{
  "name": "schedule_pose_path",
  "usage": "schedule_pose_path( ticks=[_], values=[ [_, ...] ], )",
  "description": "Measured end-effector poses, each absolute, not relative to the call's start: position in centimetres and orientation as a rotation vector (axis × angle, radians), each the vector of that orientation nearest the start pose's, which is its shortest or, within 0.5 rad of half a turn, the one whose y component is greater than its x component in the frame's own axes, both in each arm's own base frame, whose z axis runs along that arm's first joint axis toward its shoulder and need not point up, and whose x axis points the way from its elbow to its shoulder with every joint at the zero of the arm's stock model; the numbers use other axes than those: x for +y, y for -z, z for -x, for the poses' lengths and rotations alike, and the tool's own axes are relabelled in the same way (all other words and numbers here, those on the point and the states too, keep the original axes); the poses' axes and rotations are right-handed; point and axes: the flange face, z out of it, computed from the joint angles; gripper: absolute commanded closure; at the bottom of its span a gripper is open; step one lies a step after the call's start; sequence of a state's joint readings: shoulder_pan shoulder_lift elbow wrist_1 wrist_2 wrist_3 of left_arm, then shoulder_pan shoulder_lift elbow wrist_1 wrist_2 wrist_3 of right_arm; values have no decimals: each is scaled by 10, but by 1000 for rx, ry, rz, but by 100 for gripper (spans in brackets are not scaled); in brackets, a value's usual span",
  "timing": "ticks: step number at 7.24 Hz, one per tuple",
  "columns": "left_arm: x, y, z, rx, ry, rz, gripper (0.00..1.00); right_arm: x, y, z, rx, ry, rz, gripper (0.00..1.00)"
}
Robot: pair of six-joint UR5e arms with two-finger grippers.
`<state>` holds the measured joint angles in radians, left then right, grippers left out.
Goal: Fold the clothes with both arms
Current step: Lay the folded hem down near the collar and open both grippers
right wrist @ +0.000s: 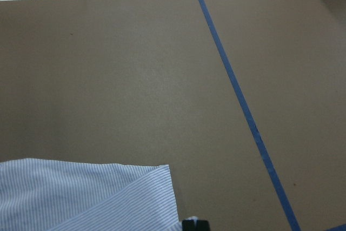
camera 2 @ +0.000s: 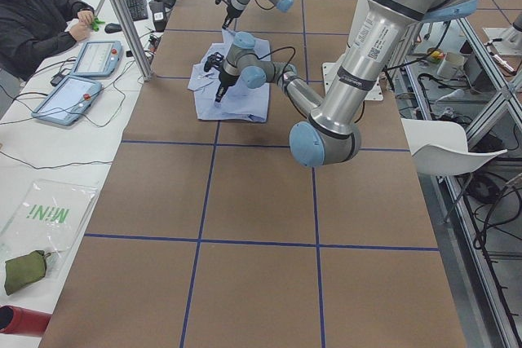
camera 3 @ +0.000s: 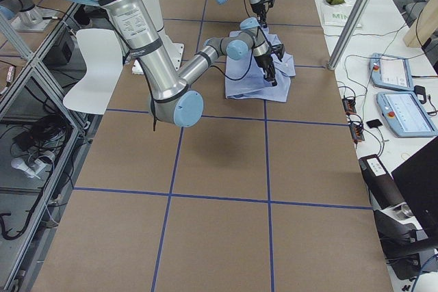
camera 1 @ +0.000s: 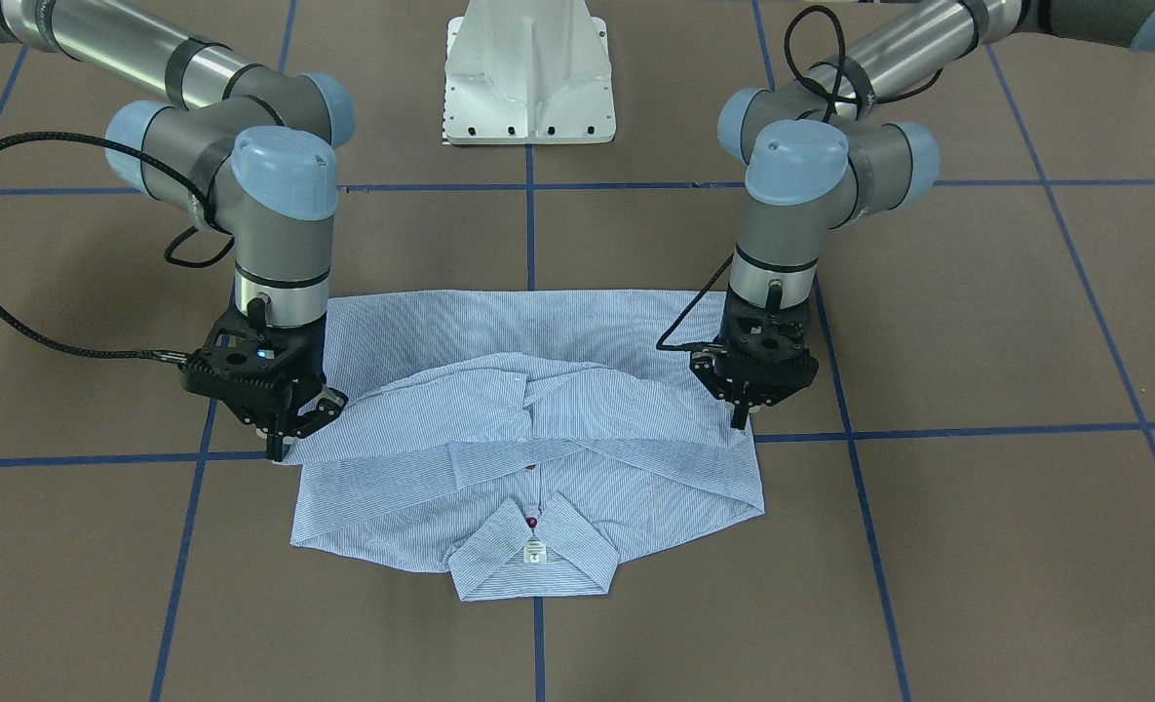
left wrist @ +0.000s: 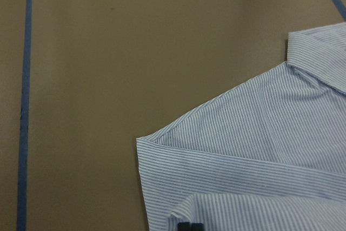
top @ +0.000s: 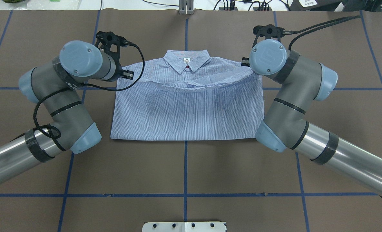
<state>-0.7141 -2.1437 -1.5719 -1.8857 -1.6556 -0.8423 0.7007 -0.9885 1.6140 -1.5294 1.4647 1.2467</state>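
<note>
The light blue striped shirt [camera 1: 538, 322] [top: 184, 109] lies flat with its collar [camera 1: 533, 561] [top: 186, 61] at the far side from the robot. Its lower half is folded up over the chest, and the hem edge is held in the air by both my grippers, just short of the collar. My left gripper [camera 1: 739, 419] [left wrist: 189, 225] points down at a slant, shut on one corner of the folded layer. My right gripper [camera 1: 278, 447] [right wrist: 194, 223] stands at the opposite corner with its fingertips together at the cloth's edge. In the overhead view the fingertips show beside both wrists.
The white pedestal base [camera 1: 528, 88] [top: 184, 226] stands on the robot's side of the brown table, which blue tape lines [camera 1: 530, 234] divide into squares. A seated person [camera 2: 33, 14] and tablets [camera 2: 77, 95] are at a side table. A white chair [camera 2: 440, 148] stands off the table.
</note>
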Motion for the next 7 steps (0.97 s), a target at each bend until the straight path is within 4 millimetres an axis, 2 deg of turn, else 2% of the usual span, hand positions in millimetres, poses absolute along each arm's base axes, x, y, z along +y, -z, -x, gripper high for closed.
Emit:
schedule_pose_path(
  ticks=[3, 4, 5, 6, 7],
  values=[
    [-571, -293, -434, 701, -62, -541, 100, -571, -305, 430, -532, -366, -395, 100],
    [-575, -294, -436, 702, -65, -531, 100, -578, -300, 432, -537, -361, -386, 81],
    [-578, -296, -440, 703, -69, -519, 38, -585, -301, 437, -545, -359, -384, 3],
    [-581, -299, -444, 697, -80, -513, 8, -593, -308, 444, -559, -356, -386, 1],
    [-584, -300, -444, 688, -101, -518, 1, -601, -317, 447, -574, -352, -373, 1]
  ],
)
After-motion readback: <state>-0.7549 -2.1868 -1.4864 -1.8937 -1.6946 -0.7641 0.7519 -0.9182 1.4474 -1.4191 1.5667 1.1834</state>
